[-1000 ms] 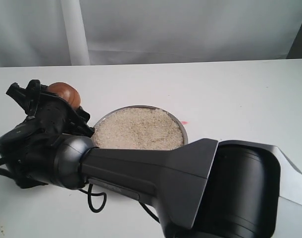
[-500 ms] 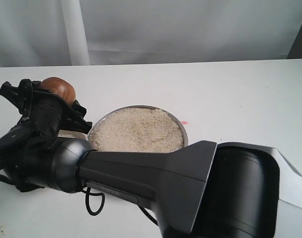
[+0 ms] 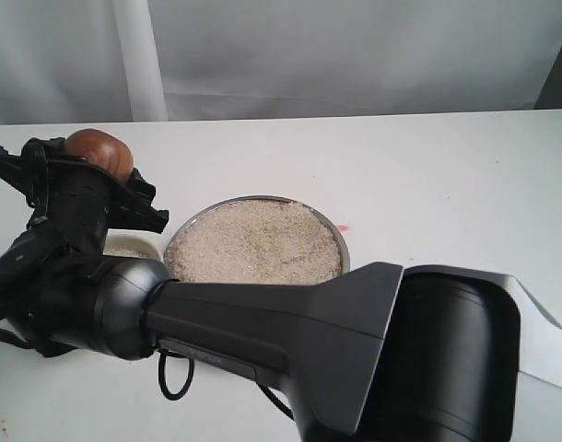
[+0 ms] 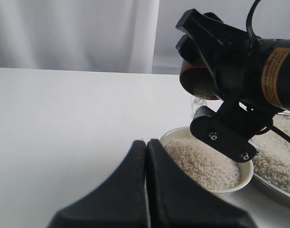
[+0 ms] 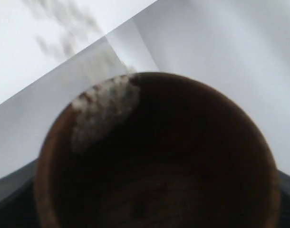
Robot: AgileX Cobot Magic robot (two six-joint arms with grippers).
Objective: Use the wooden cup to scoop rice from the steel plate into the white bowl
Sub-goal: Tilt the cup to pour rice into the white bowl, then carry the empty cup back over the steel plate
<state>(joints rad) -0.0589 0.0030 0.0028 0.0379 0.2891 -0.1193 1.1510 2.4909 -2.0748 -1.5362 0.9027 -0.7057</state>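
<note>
We are stretching our right arm (image 3: pixel 290 322) across the white table (image 3: pixel 447 166) to the left side, and its gripper (image 3: pixel 83 180) is pinching the cup (image 3: pixel 99 152) tight between its two fingers. The cup is hanging in the air above the bowl (image 4: pixel 173 134) and is tipping over, with its round bottom pointing up and its mouth pointing down. Rice (image 4: pixel 196 102) is spilling out of the cup in a thin stream and is falling into the bowl. In the right wrist view we are looking straight into the dark cup. A small white clump of grains is sliding over its edge, and the rest of the inside is showing bare wood. The bowl is sitting on the table just beside the plate (image 4: pixel 273 192), on the plate's left in the outside view, and we cannot tell if the two are touching. The bowl is holding a low heap of rice that is coming nearly up to its rim. The plate is sitting near the middle of the table and is carrying a wide, full bed of rice. Our left gripper (image 4: pixel 146 147) is pointing toward the bowl, with its two black fingers pressing together and nothing between them. A white curtain (image 3: pixel 355 55) is hanging behind the table.
</note>
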